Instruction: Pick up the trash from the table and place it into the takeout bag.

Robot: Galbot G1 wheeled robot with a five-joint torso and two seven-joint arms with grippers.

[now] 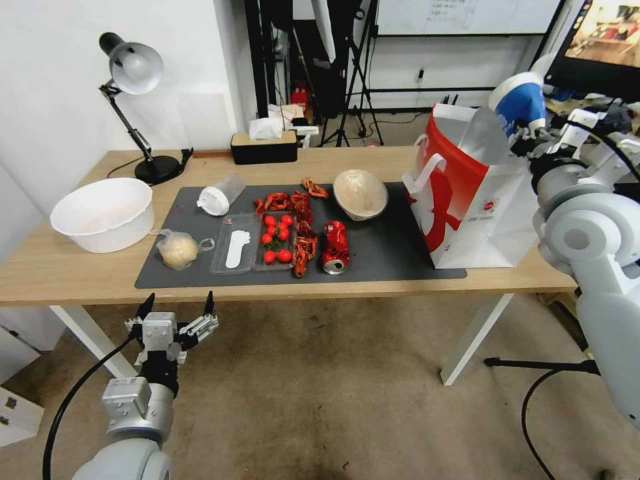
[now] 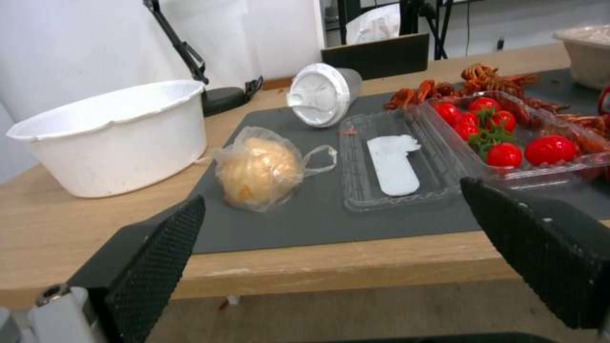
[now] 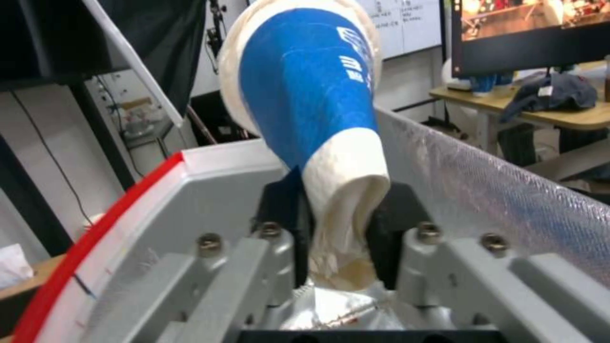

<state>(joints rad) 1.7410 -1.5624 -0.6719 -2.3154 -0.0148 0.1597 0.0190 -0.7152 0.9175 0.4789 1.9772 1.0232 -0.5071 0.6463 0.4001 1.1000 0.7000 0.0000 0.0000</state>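
My right gripper (image 1: 533, 137) is shut on the blue paper cup (image 1: 520, 100), squeezing its white base and holding it tilted over the open mouth of the takeout bag (image 1: 467, 200). The right wrist view shows the cup (image 3: 311, 90) pinched in the gripper (image 3: 337, 224) above the silvery lining (image 3: 508, 200). On the table's (image 1: 80, 280) dark mat (image 1: 393, 247) lie a crushed red can (image 1: 335, 247), a beige bowl (image 1: 360, 193), a lidded clear cup (image 1: 220, 195) and a clear bag with a pale lump (image 1: 178, 249). My left gripper (image 1: 177, 307) hangs open above the table's front edge.
A clear tray of tomatoes (image 1: 257, 243) and red crayfish shells (image 1: 300, 227) sit mid-mat. A white basin (image 1: 103, 213), a desk lamp (image 1: 137, 73) and a tissue box (image 1: 264, 145) stand at the left and back. Tripods and a monitor are behind.
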